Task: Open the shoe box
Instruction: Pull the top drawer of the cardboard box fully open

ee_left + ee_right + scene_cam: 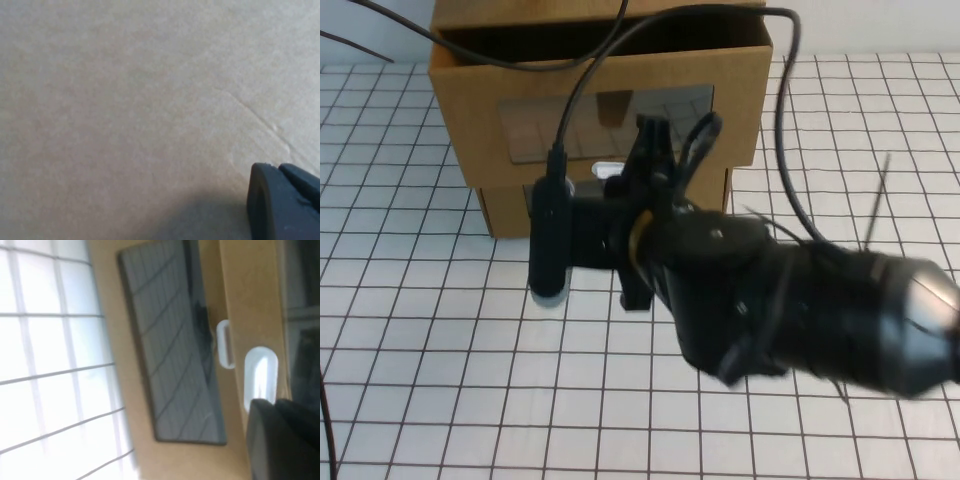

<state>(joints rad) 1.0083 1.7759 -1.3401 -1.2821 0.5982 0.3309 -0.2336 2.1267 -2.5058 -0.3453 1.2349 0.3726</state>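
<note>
Box: the shoe box (470, 200) is sitting at the far side of the bench (420, 350), window (550, 125) facing the robot.
Right tool: the right tool (672, 140) is resting clamped narrow at the front edge of the lid (740, 90), beside the cut-out (260, 375) — whether card is pinched is unclear.
Left tool: the left tool (282, 205) is lying close against plain cardboard; wide or narrow, I cannot tell.
Handling: light, stiff card, likely flexing — the lid's front lip is looking like the best hold.
Hidden: the right arm (800, 300) is covering the box's lower front.

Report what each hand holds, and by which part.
Right hand shut at front edge of shoe box lid; grip cannot be told. Left hand by cardboard, nothing visibly held.
</note>
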